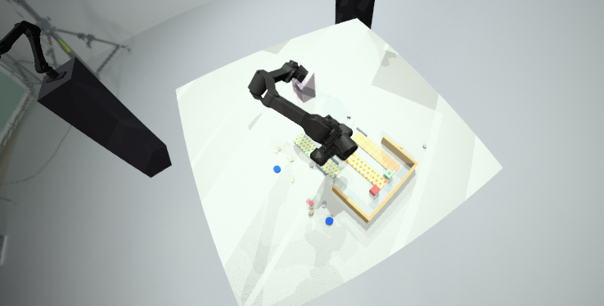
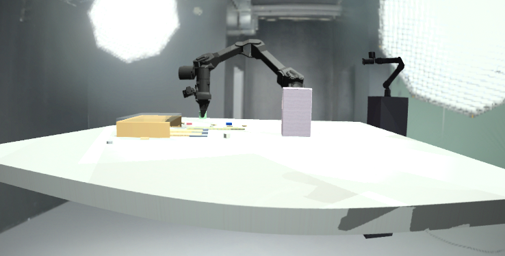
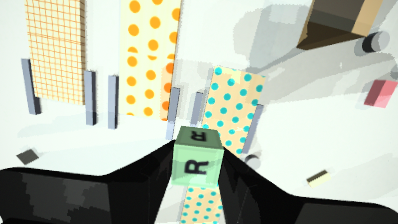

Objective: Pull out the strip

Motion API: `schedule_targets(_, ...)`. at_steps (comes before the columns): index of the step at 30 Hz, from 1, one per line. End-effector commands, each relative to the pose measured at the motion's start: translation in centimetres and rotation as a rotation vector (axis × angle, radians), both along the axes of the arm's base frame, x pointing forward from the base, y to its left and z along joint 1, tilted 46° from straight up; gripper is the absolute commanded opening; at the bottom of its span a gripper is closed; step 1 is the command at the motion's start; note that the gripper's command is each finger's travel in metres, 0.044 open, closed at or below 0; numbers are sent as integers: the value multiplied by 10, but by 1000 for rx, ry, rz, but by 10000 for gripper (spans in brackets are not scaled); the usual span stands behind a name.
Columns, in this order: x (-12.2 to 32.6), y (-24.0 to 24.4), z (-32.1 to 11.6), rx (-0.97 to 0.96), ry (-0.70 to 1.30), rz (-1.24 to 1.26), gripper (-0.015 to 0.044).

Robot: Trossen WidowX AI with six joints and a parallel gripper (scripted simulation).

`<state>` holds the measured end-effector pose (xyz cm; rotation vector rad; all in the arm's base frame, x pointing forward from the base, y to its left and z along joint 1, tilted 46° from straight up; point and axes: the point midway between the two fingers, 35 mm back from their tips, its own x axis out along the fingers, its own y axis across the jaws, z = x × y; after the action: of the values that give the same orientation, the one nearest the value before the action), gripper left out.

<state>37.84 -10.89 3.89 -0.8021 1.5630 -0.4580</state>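
The green cube labelled R (image 3: 197,165) is between my fingertips, and two faces of it (image 2: 205,115) show plainly. My gripper (image 2: 202,115) (image 3: 197,147) is shut on it and holds it above the table. The teal-dotted strip (image 1: 304,143) (image 3: 230,95) lies below, outside the wooden frame, with nothing seen resting on it. The orange-dotted strip (image 1: 366,170) (image 3: 132,30) and the grid-patterned strip (image 1: 376,151) (image 3: 57,55) lie side by side, reaching into the frame. In the top view the arm hides the fingertips and the labelled cube.
The wooden frame (image 1: 349,203) (image 2: 143,129) encloses the strips' far ends, with a red cube (image 1: 374,190) and a small green cube (image 1: 387,173) there. Grey rails (image 3: 90,97) flank the strips. Blue discs (image 1: 277,168) (image 1: 329,221) and small blocks lie around. A lilac block (image 2: 296,112) stands near the arm's base.
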Motion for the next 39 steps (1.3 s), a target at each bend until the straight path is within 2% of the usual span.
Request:
schedule_targets(1,-9,3,-1,-6,0,0,0)
schedule_targets(22,-84,17,-17,-6,5,0,0)
schedule_targets(32,-86,43,7,-4,5,0,0)
schedule_targets(39,-86,44,7,-4,5,0,0)
